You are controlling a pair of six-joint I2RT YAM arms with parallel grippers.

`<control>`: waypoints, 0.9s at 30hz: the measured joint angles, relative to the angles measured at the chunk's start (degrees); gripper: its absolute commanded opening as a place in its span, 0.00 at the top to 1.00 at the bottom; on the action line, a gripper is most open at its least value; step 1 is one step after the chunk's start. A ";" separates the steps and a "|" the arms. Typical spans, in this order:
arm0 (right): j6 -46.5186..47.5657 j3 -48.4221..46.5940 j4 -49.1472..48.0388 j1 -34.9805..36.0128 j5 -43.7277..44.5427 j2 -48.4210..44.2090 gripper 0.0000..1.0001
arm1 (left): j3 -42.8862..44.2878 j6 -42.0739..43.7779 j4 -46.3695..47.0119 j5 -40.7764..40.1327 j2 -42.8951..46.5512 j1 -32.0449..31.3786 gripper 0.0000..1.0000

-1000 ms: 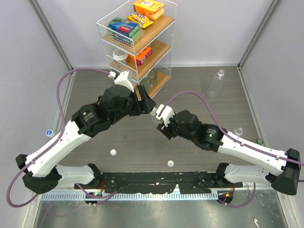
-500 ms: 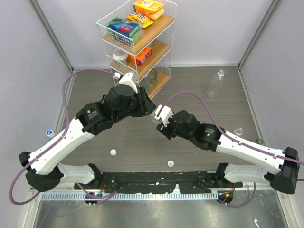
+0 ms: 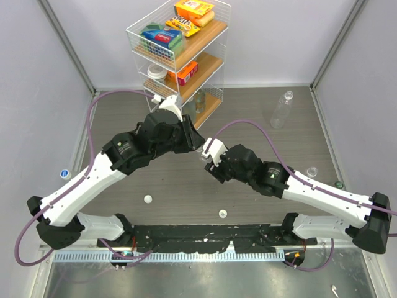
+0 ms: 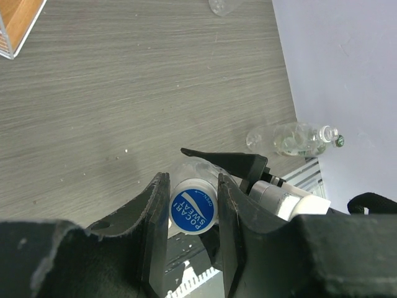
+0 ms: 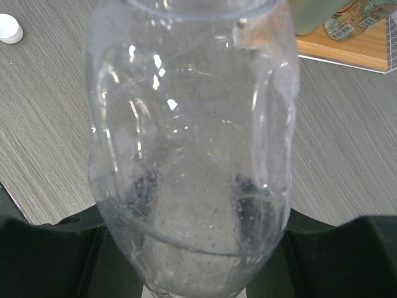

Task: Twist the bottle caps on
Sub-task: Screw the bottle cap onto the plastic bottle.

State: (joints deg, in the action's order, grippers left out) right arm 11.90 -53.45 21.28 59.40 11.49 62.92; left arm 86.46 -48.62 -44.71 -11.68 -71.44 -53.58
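My left gripper (image 4: 192,189) is shut on a white bottle cap with a blue printed top (image 4: 192,210). The cap sits on the neck of a clear bottle (image 4: 197,169). My right gripper (image 5: 195,205) is shut on that bottle's body (image 5: 192,124), which fills the right wrist view. In the top view the two grippers meet mid-table, left (image 3: 193,140) and right (image 3: 207,159), and only a bit of the bottle (image 3: 200,148) shows between them. Loose white caps (image 3: 147,199) (image 3: 222,213) lie near the front. A blue-rimmed cap (image 3: 64,174) lies at the left edge.
A wire shelf rack (image 3: 180,46) with boxes stands at the back. A clear bottle (image 3: 281,110) stands at the back right. Another bottle (image 4: 291,138) lies by the right wall, a green cap (image 3: 338,184) beside it. A white cap (image 5: 9,28) lies on the table.
My left arm has swung a little, and its wrist has shifted slightly down and right over the bottle's neck. The right arm has hardly moved.
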 measured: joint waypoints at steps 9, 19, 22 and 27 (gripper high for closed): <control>-0.02 0.02 1.97 0.00 -3.76 -2.34 0.99 | -3.15 6.40 4.33 8.15 2.82 0.79 0.96; 2.49 0.83 7.10 0.00 -22.10 -8.74 0.99 | -15.41 28.22 17.53 32.44 13.46 1.11 0.96; 3.23 0.85 7.91 0.00 -27.47 -9.11 0.99 | -18.51 34.49 20.85 38.66 15.93 1.09 0.96; 5.66 0.85 7.93 0.00 -35.01 -9.05 0.99 | -20.65 42.73 23.10 47.52 18.29 1.07 0.96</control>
State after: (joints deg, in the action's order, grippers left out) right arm 17.56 -52.60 29.21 59.40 -23.53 53.87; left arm 65.80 -5.89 -21.61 35.83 -53.15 -52.51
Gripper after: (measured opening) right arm 0.552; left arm 0.354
